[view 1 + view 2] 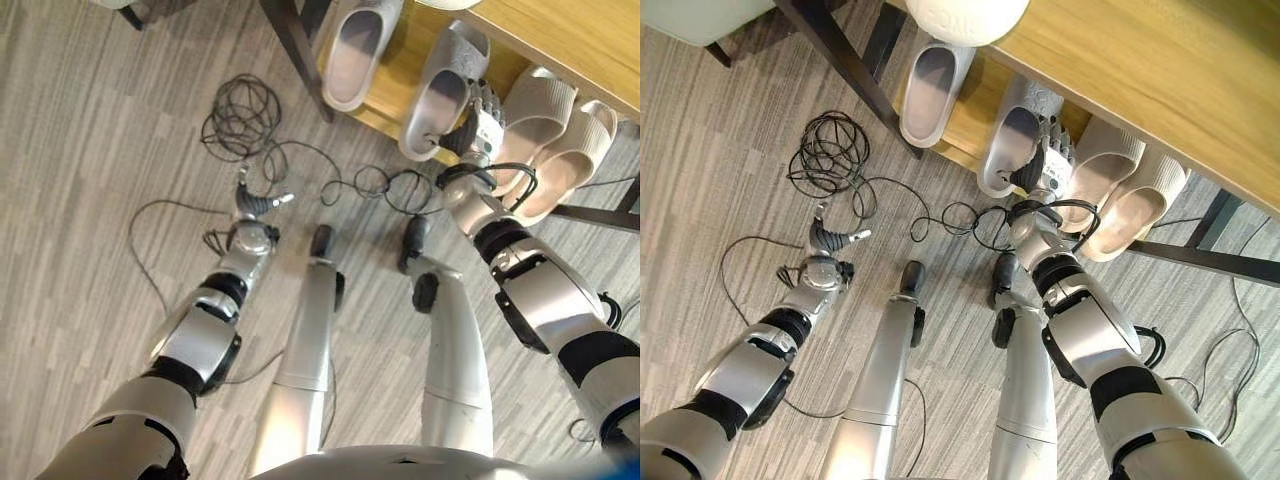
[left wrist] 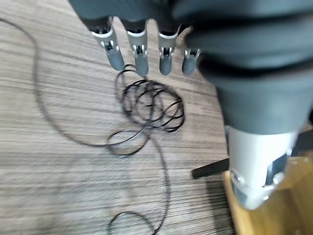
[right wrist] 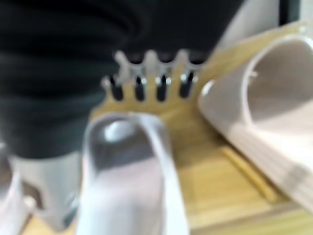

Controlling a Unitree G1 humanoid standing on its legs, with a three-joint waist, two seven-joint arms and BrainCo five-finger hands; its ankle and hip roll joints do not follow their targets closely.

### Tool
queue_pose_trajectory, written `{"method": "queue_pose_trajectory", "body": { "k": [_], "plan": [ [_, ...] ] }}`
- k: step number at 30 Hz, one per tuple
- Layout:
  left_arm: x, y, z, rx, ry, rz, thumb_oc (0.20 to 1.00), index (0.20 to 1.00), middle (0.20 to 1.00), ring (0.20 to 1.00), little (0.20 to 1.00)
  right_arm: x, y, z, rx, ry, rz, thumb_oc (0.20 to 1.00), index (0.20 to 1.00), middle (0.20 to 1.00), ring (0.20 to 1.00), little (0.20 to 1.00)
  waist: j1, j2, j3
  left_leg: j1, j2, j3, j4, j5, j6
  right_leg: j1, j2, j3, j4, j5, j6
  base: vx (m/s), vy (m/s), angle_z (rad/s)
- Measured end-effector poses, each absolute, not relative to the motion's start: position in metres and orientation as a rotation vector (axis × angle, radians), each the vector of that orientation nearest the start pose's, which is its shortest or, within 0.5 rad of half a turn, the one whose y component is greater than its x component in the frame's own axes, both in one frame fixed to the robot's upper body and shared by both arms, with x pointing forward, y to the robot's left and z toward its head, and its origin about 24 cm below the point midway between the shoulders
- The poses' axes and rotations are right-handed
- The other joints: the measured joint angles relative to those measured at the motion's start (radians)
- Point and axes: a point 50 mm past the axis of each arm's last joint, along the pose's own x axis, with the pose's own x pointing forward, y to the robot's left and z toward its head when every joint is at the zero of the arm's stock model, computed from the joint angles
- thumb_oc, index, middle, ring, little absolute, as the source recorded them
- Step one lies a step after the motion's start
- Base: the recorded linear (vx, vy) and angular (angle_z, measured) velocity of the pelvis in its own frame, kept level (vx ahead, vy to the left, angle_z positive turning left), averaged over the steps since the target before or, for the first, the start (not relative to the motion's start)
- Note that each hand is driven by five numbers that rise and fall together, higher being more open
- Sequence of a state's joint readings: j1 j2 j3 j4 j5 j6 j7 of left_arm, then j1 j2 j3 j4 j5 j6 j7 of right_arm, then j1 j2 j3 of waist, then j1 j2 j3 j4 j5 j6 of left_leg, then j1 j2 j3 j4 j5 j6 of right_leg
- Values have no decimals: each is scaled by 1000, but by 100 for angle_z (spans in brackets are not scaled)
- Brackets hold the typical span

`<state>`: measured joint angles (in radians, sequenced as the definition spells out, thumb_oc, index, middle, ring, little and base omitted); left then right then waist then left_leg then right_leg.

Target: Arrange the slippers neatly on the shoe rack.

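Note:
A grey slipper [image 1: 440, 95] lies on the low wooden shelf [image 1: 395, 75] of the shoe rack, its heel hanging over the front edge. My right hand [image 1: 482, 122] is open at its right side near the heel, with the fingers [image 3: 149, 88] along the outside and the thumb at the heel opening. A second grey slipper [image 1: 355, 50] rests on the shelf to its left. Two beige ribbed slippers [image 1: 535, 110] [image 1: 575, 160] lie side by side just right of my hand. My left hand [image 1: 258, 200] hangs open over the floor, far left of the rack, holding nothing.
The rack's wooden top [image 1: 560, 35] overhangs the shelf. A dark rack leg [image 1: 295, 50] stands left of the slippers, and a dark crossbar [image 1: 1210, 262] runs low on the right. A white rounded object [image 1: 965, 15] sits on the rack top.

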<state>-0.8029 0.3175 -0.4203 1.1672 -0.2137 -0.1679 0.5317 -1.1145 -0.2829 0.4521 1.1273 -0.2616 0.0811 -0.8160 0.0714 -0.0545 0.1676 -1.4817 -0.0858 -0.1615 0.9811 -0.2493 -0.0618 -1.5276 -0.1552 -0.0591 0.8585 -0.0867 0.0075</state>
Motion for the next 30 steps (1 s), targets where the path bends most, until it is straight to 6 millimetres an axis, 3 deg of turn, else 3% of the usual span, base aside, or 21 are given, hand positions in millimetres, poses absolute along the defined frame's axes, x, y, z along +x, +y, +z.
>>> {"method": "queue_pose_trajectory", "body": {
  "k": [6,12,20,30],
  "plan": [
    [367,193,48,479,122,388,1000,1000,1000,1000,1000,406,-154,169,-894,-305,-614,1000,1000,1000,1000,1000,-1,3,-2,0,0,3,1,0,0,0,0,2,-2,1,0,0,0,0],
    [376,184,61,469,93,390,1000,1000,1000,1000,1000,404,-141,153,-821,-252,-566,1000,1000,1000,1000,1000,-10,3,-2,0,0,5,5,-1,2,1,1,4,-2,3,2,0,0,0],
    [380,184,68,478,100,424,1000,1000,1000,1000,1000,400,-127,137,-632,-161,-545,1000,1000,1000,1000,1000,-27,4,-2,0,8,15,15,-5,8,2,10,14,-3,7,8,3,6,-4],
    [387,170,76,479,101,415,1000,1000,1000,1000,1000,397,-113,119,-435,-55,-466,1000,1000,1000,1000,1000,-28,4,-2,-1,11,14,21,-5,9,2,13,14,4,7,7,0,0,0]
  ]
}}
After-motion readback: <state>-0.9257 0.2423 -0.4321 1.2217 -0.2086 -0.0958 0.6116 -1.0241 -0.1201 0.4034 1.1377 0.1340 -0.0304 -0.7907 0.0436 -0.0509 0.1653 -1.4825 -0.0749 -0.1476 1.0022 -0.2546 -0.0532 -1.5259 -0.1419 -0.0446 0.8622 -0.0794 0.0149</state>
